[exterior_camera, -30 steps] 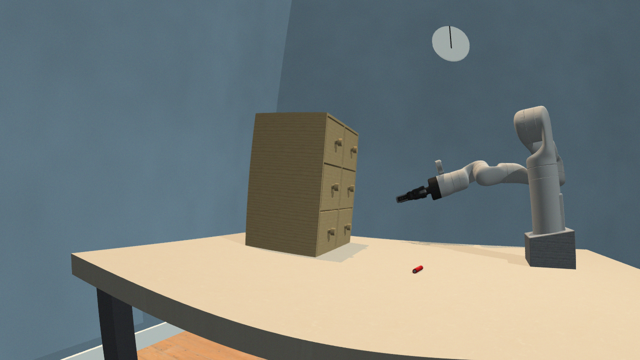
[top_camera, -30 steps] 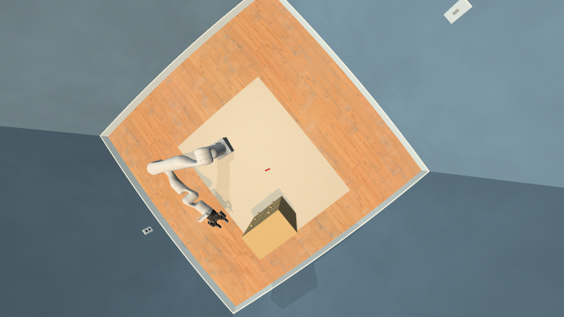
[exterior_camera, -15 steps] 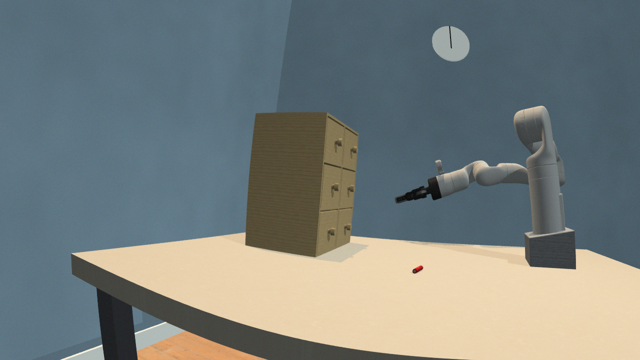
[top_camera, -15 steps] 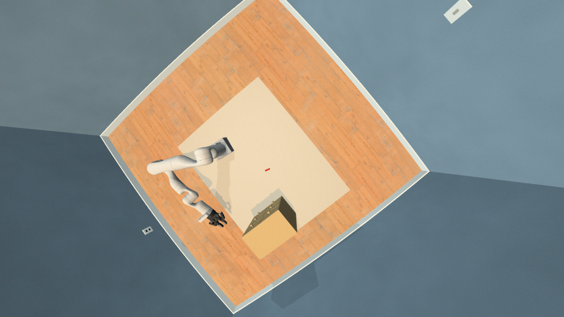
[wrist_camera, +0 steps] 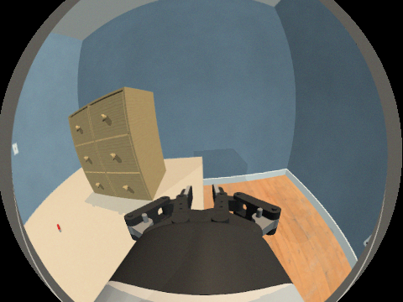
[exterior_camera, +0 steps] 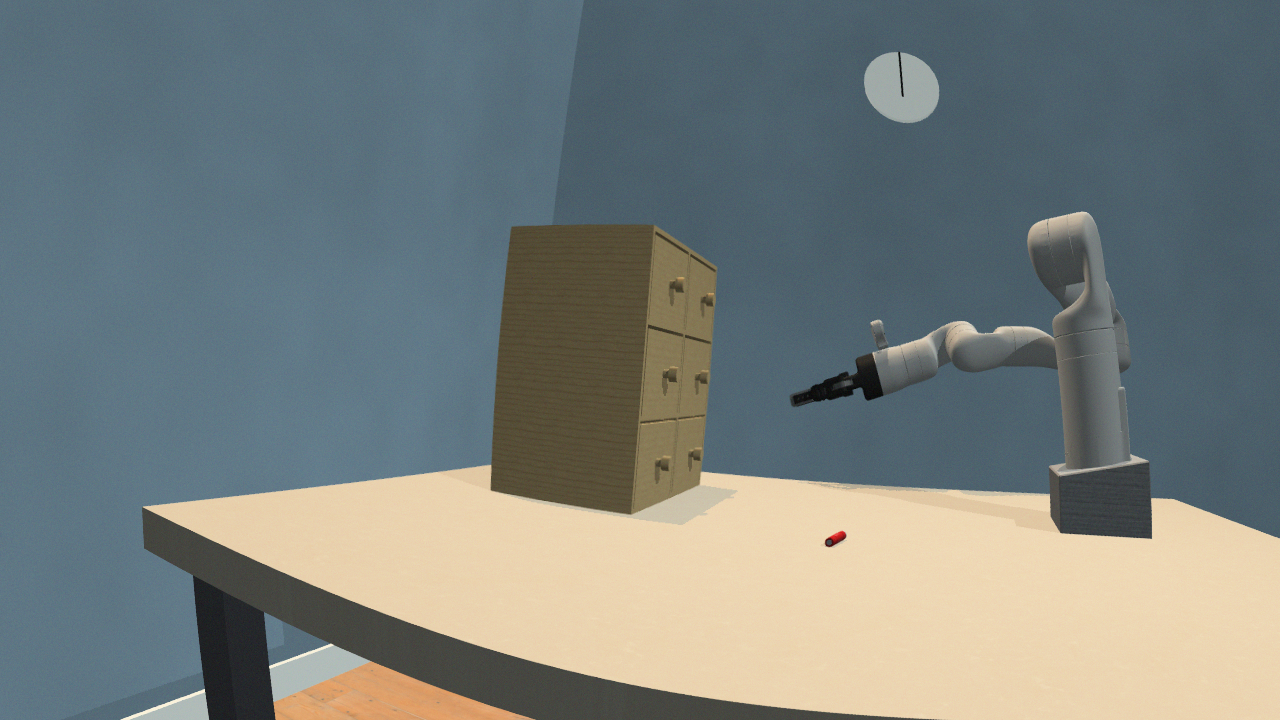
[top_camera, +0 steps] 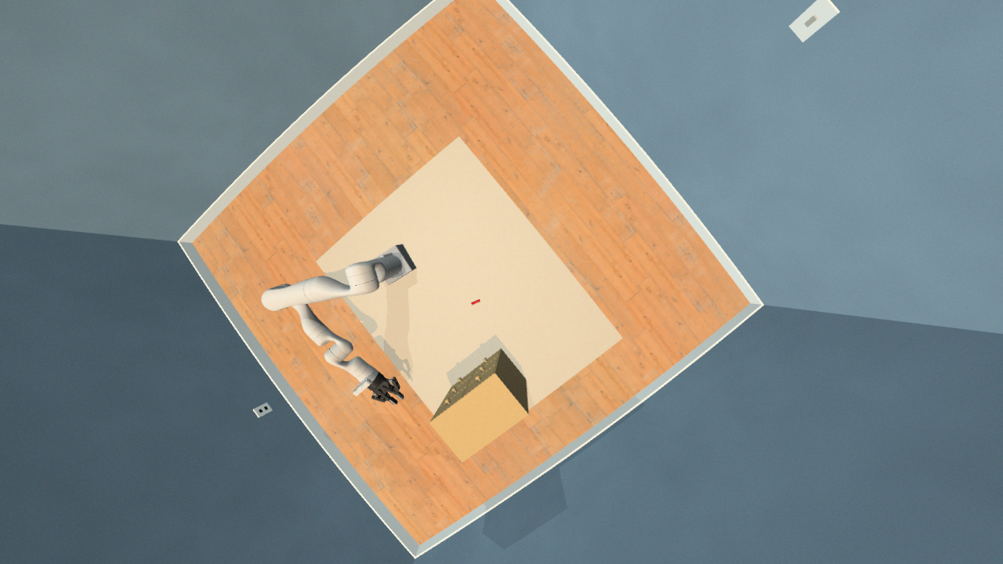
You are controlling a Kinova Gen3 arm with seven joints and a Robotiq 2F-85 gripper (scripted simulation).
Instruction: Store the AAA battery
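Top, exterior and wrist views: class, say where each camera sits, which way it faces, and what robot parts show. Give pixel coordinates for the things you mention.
Top: overhead, facing down at table and chest [top_camera: 479, 417] [exterior_camera: 572, 367] [wrist_camera: 144, 140]; whole arm shows.
Exterior: beside the table, facing across it; arm and tool [top_camera: 396, 392] [exterior_camera: 794, 399] [wrist_camera: 202, 190] show.
Wrist: behind the tool, facing past its fingers.
All share chest and battery [top_camera: 475, 301] [exterior_camera: 835, 538] [wrist_camera: 59, 227].

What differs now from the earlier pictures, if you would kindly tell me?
The claw has narrowed: its fingers stand closer together than a second ago, with a gap left between them. Nothing was taken hold of or let go. The red battery, the chest and its closed drawers stayed as they were.
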